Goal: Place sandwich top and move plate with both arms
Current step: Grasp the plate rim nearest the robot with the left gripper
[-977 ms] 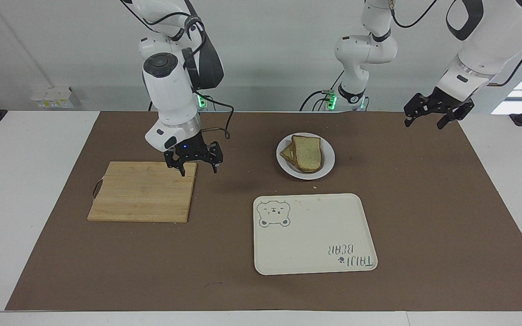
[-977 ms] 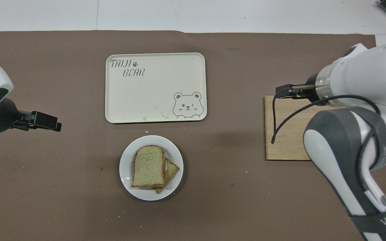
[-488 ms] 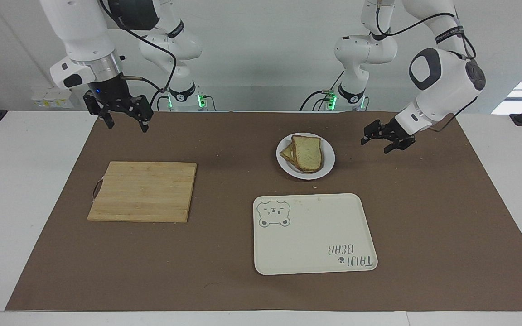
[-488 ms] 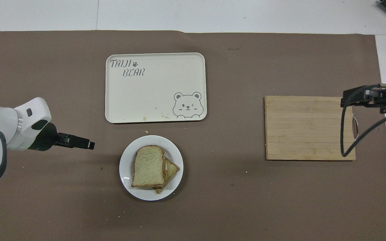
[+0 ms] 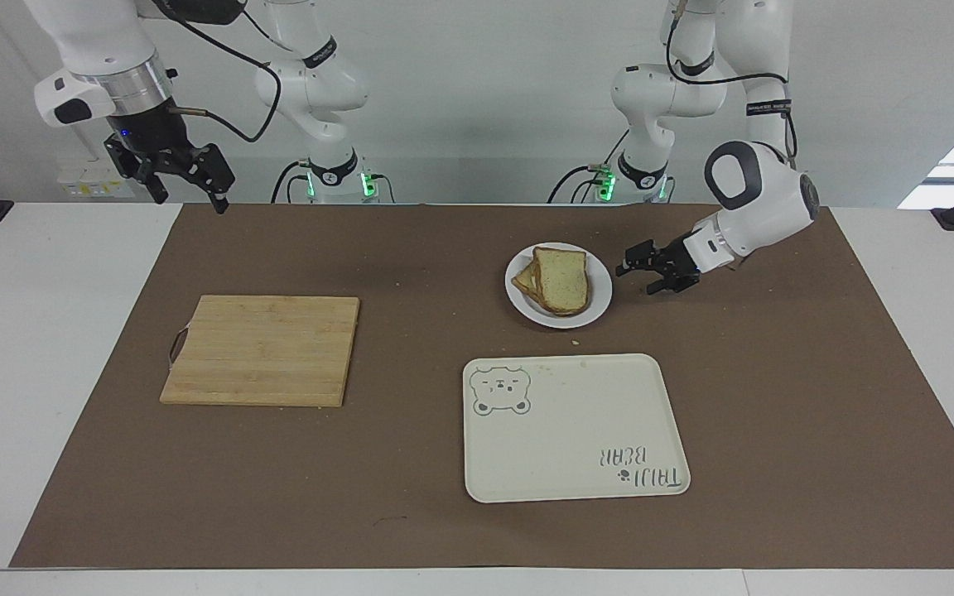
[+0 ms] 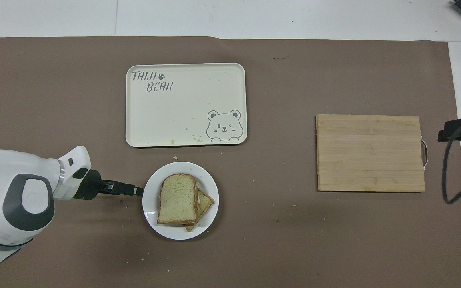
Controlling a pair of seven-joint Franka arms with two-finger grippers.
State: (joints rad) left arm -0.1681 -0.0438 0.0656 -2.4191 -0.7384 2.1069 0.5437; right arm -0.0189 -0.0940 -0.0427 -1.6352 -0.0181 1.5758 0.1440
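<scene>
The plate [image 6: 150, 212] sits on the brown mat [image 6: 54, 80] of the tabletop [image 5: 46, 331], with the sandwich top [image 6: 177, 199] lying on a toasted slice [image 6: 205, 204] that pokes out at its edge. In the overhead view the cream tray [image 6: 185, 105] lies just at 12 o'clock of the plate, a few crumbs between them, and the cutting board [image 6: 369, 153] lies well apart at 3 o'clock; nothing blocks the plate's rim.

The left tool [image 5: 647, 269] hovers low just beside the plate at 9 o'clock in the overhead view, jaws spread wide and holding nothing. The right tool [image 5: 183, 178] hangs high over the mat's corner at the right arm's end, also wide and holding nothing.

A second ago the right tool was well above the cutting board's edge and the left tool was raised near the mat's other corner; the bread and plate have not moved.

The tray reads "TAIJI BEAR" beside a paw mark, with a bear face drawn in one corner.
</scene>
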